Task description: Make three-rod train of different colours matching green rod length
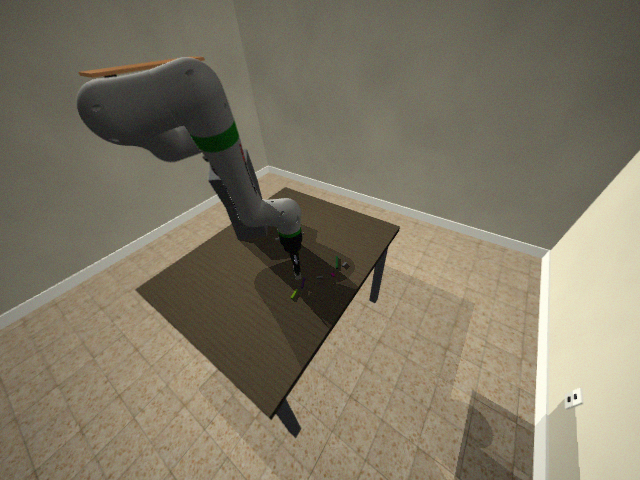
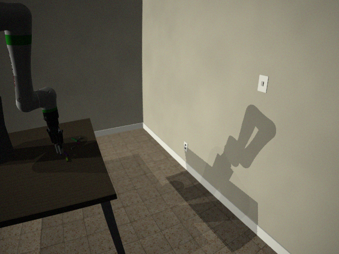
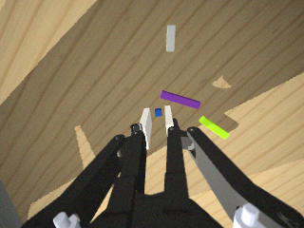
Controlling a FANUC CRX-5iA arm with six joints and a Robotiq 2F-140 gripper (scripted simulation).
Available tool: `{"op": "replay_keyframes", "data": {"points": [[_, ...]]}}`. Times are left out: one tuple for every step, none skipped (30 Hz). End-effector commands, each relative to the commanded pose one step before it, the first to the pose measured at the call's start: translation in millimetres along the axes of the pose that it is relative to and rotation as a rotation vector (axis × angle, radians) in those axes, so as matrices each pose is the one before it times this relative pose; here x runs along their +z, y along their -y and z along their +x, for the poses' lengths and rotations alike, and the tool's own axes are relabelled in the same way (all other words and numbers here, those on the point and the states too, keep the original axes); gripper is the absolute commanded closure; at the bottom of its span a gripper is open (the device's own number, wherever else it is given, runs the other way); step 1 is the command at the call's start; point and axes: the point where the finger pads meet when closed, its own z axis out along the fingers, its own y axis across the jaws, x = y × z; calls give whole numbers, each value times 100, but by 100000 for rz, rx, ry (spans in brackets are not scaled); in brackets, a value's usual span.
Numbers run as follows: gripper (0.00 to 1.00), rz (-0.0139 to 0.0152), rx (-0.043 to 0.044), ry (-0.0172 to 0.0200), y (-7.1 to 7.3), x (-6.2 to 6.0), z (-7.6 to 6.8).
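Observation:
My gripper is slightly open and empty, fingers pointing down over the table. In the wrist view a small blue rod lies on the table, seen between the fingertips. A purple rod lies close beyond it, and a lime rod lies to its right at another angle. A grey rod lies farther off. The green rod lies near a magenta rod. These rods lie apart; the blue one is hidden in the top and exterior views.
A small greyish piece lies beside the green rod; its exact colour is unclear. The table has its near edge in front of the rods in the top view. The arm's shadow darkens the area around the rods.

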Motion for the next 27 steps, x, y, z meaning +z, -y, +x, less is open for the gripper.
{"op": "replay_keyframes", "data": {"points": [[85,-7,1,-16,-3,-7,10],[85,0,0,0,0,0,0],[85,0,0,0,0,0,0],[85,0,0,0,0,0,0],[85,0,0,0,0,0,0],[85,0,0,0,0,1,0],[85,0,0,0,0,4,0],[85,0,0,0,0,10,0],[85,0,0,0,0,18,0],[85,0,0,0,0,27,0],[85,0,0,0,0,38,0],[85,0,0,0,0,48,0],[85,0,0,0,0,0,0],[85,0,0,0,0,0,0],[85,0,0,0,0,59,0],[85,0,0,0,0,69,0],[85,0,0,0,0,78,0],[85,0,0,0,0,87,0],[85,0,0,0,0,94,0],[85,0,0,0,0,99,0],[85,0,0,0,0,103,0],[85,0,0,0,1,105,0],[85,0,0,0,0,105,0],[85,0,0,0,0,103,0],[85,0,0,0,0,100,0],[85,0,0,0,0,95,0],[85,0,0,0,0,88,0]]}}
